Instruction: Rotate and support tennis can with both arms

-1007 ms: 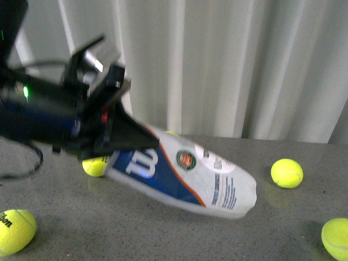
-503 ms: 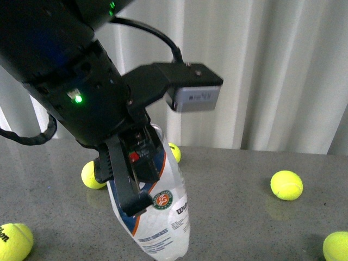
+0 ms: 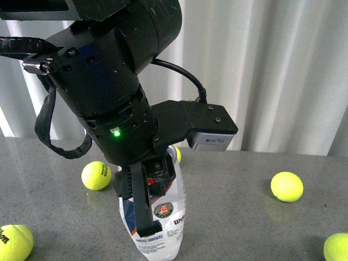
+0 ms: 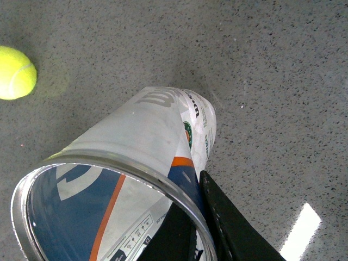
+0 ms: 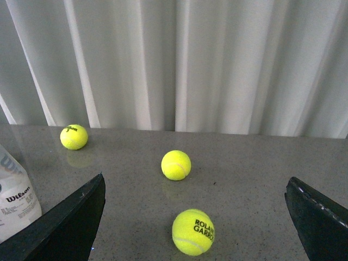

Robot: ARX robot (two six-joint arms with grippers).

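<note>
The left gripper is pinching the one tennis can, labelled "Wilson", which is tilted in its grip. Five tennis balls are lying around that gripper; the right gripper is gaping wide, facing a "ROLAND GARROS" ball.
</note>
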